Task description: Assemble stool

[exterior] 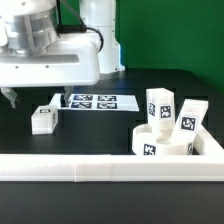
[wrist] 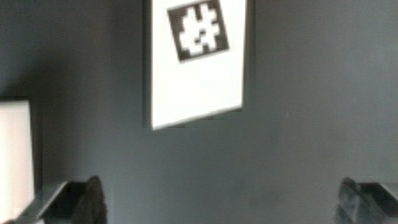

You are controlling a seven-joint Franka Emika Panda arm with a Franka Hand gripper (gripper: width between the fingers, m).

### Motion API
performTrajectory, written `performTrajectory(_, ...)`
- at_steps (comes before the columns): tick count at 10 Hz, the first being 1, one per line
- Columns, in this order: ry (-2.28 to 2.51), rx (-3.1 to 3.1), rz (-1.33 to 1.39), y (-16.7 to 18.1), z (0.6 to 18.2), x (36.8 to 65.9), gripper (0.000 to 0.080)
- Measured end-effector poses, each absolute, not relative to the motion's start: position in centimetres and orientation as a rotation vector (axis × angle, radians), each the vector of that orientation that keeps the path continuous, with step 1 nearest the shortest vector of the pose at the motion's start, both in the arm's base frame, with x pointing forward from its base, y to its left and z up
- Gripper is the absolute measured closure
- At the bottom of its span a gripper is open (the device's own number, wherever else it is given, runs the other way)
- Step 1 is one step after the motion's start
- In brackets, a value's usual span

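Claw (wrist: 222,205) hangs over the dark surface (exterior: 100,128), fingers spread wide with nothing between them. You see the white round seat (exterior: 165,140) tucked into the rail (exterior: 100,168) corner at the exterior view's right. One tagged leg stands upright and another leans at it, on or behind you cannot tell. A third leg (exterior: 43,119) lies apart. The seat's holes are hidden.

Matt white plastic seat (exterior: 170,150), smooth white plastic legs (exterior: 159,106), dull black table (exterior: 100,135), smooth white rail (exterior: 60,170)

Leg (exterior: 41,119) at the exterior view's left, seat (exterior: 160,145) at right
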State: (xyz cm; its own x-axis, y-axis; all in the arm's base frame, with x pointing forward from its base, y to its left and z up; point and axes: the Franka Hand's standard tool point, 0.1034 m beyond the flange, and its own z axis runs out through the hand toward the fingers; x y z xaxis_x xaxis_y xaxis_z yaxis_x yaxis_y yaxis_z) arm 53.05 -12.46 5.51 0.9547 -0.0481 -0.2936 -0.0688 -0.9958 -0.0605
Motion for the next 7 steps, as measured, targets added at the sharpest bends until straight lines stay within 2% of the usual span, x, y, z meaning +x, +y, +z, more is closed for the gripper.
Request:
performTrajectory(4,0.079,-2.907,0.828,-11.6,5.3,52.4,0.015)
performTrajectory(7,0.239,-2.89,0.952,-12.3,3.4,50.9,0.015)
